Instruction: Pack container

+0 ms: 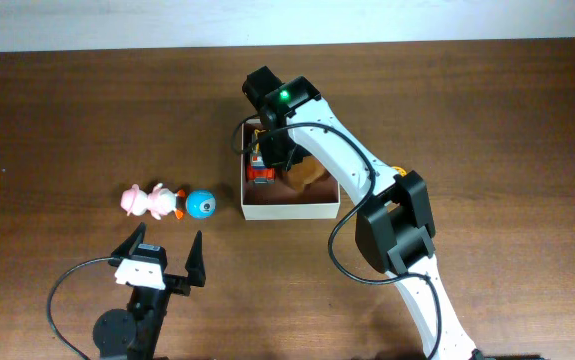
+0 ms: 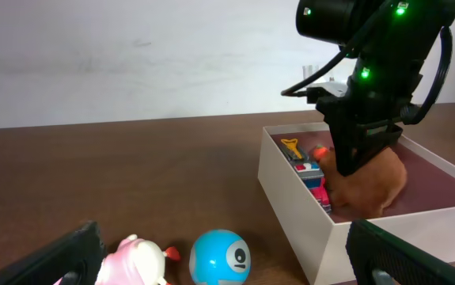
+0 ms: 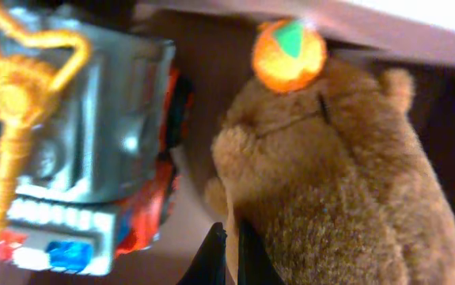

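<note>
The container (image 1: 292,210) is a white-walled square box with a pinkish-brown inside, at table centre; it also shows in the left wrist view (image 2: 290,198). Inside lie a brown plush toy (image 1: 311,172) (image 3: 346,182) with an orange ball on its head and a red-and-grey toy vehicle (image 1: 259,172) (image 3: 92,158). My right gripper (image 3: 229,245) reaches down into the container and is shut on a pinch of the plush's fur. A pink pig toy (image 1: 142,200) and a blue ball toy (image 1: 201,204) lie on the table left of the container. My left gripper (image 1: 162,255) is open and empty, in front of them.
The right arm (image 1: 337,150) hangs over the container's back half and hides part of its inside. In the left wrist view the pink toy (image 2: 136,261) and blue ball (image 2: 219,257) lie between the open fingers' line of sight. A white wall runs behind the table.
</note>
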Robot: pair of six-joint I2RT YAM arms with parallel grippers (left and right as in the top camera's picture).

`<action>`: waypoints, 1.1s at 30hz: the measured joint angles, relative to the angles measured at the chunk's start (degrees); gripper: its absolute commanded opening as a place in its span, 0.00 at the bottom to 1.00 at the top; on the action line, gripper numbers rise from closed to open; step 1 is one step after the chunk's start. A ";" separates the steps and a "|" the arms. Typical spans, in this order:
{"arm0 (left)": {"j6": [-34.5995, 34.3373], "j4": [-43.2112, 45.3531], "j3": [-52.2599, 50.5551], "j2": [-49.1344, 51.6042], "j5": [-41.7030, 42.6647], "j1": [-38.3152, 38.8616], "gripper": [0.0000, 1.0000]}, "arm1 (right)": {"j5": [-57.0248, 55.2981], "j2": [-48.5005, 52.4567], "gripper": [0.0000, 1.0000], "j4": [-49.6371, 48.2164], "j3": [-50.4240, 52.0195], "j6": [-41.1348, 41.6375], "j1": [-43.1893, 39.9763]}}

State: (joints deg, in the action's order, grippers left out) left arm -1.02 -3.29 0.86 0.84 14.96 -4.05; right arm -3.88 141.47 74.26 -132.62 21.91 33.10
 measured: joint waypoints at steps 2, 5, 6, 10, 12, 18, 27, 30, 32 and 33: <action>-0.02 0.00 0.00 0.00 0.00 0.00 1.00 | -1.22 0.00 0.04 -0.02 0.00 0.22 0.00; -0.02 0.00 0.00 0.00 0.00 0.00 1.00 | -2.80 0.00 0.04 -0.31 0.00 0.42 0.00; -0.02 0.00 0.00 0.00 0.00 0.00 1.00 | -3.04 0.00 0.04 -0.48 0.00 0.37 0.00; 0.00 0.00 0.00 0.00 0.00 0.00 1.00 | -4.26 0.00 0.04 -0.96 0.02 0.83 0.00; -0.02 0.00 0.00 0.00 -0.02 0.00 0.99 | -4.26 0.00 0.04 -1.60 0.07 0.61 0.00; -0.02 0.00 0.00 0.00 0.00 0.00 0.99 | -3.32 0.00 0.04 -4.24 0.11 -1.40 0.00; 0.00 0.00 0.00 0.00 0.00 0.00 1.00 | -2.45 0.00 0.04 -8.11 0.26 -3.91 -0.09; -0.02 0.02 0.00 0.00 -0.02 0.00 1.00 | -2.21 0.02 0.04 -8.57 0.61 -4.20 -0.22; -0.02 0.00 0.00 0.00 0.00 0.00 1.00 | -2.08 0.02 0.04 -8.52 0.63 -4.24 -0.44; 0.00 0.00 0.00 0.00 0.00 0.00 1.00 | -2.08 0.02 0.04 -8.48 0.63 -4.31 -0.63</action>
State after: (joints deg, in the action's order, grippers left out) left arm -1.02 -3.29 0.86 0.84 14.96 -4.05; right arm -5.96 141.49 65.78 -131.98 17.61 32.47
